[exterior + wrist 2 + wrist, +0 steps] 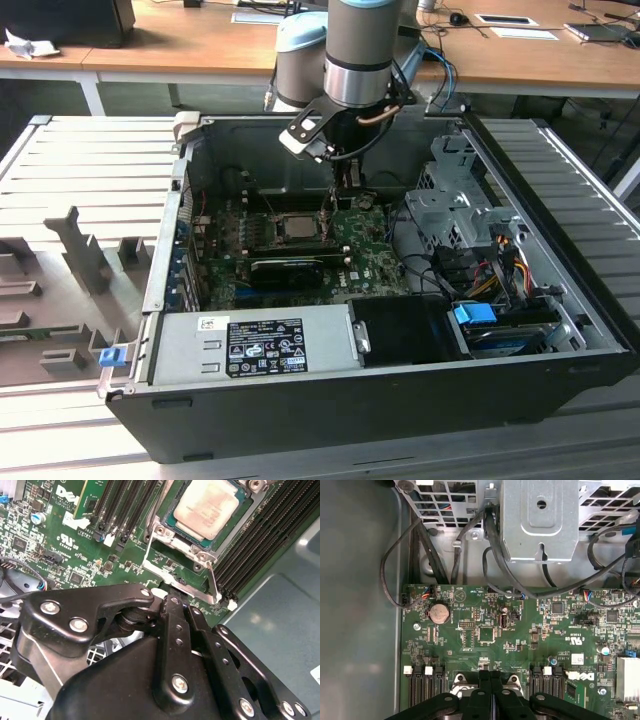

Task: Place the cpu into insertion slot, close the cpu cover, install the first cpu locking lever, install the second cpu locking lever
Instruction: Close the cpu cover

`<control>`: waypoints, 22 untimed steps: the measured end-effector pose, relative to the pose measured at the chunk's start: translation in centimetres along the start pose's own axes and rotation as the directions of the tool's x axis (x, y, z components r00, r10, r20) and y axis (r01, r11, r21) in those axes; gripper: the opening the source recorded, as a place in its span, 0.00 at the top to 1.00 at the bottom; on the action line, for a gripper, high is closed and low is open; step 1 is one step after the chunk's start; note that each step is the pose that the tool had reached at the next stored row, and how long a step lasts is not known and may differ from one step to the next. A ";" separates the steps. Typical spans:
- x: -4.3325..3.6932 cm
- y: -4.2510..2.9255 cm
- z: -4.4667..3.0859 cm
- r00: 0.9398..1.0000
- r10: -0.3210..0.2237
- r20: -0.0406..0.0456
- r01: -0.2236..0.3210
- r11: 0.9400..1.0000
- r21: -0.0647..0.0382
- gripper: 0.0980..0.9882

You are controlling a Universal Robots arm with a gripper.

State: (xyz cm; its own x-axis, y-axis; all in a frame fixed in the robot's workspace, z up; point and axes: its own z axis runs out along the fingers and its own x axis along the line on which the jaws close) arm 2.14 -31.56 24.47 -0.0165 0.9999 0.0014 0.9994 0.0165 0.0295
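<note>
One end effector (490,674): fingers pressed together, nothing seen between them; tips low over the green board (520,630), at the centre of the exterior frame (332,208).
Nearest thing: thin wire locking lever (213,580), just beside the fingertips; cannot tell whether they touch it or whether it is latched.
Cpu (207,505): lies flat in the insertion slot (272,231), silver top up, close to the tips.
Cpu handling: judged light, stiff and thin; likely fragile on the contact side, so take it by two opposite edges, never by the faces.
Cpu cover (169,536): metal frame edging the chip; cannot tell whether it is fully down. Judged thin, stiff and hinged, so push on the free edge.
Lever handling: judged springy and slick; hold it near the bent free end.
Edges: memory slots (260,535) flank the socket; long black card (285,268) just beside it, toward the lower frame.
Further out: drive cage (450,200) and cables (420,535) on the exterior view's right; case walls (400,400) all round.
Open room: mainly straight up through the open top; sideways room looks tight.
</note>
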 end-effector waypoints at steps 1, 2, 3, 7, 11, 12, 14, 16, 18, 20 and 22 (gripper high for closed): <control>0.00 -0.10 0.00 1.000 0.000 0.000 0.000 1.000 0.000 0.99; 0.00 -0.21 -0.01 1.000 0.000 0.000 0.000 1.000 0.000 0.99; 0.00 -0.33 -0.01 1.000 0.000 0.000 0.000 1.000 0.000 0.99; 0.01 -0.69 -0.02 1.000 0.000 0.000 0.000 1.000 0.000 0.99; 0.02 -1.09 -0.03 1.000 0.000 0.000 0.000 1.000 0.000 0.99; 0.02 -1.18 -0.04 1.000 0.000 0.000 0.000 1.000 0.000 0.99; 0.02 -1.31 -0.04 1.000 0.000 0.000 0.000 1.000 0.000 0.99; 0.02 -1.42 -0.04 1.000 0.000 0.000 0.000 1.000 0.000 0.99; 0.03 -1.58 -0.05 1.000 0.000 0.000 0.000 1.000 0.000 0.99; 0.03 -1.76 -0.05 1.000 0.000 0.000 0.000 1.000 0.000 0.99; 0.03 -1.94 -0.06 1.000 0.000 0.000 0.000 1.000 0.000 0.99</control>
State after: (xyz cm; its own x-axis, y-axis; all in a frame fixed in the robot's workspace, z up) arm 0.19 -31.56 24.47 -0.0165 0.9999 0.0014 0.9994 0.0165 0.0295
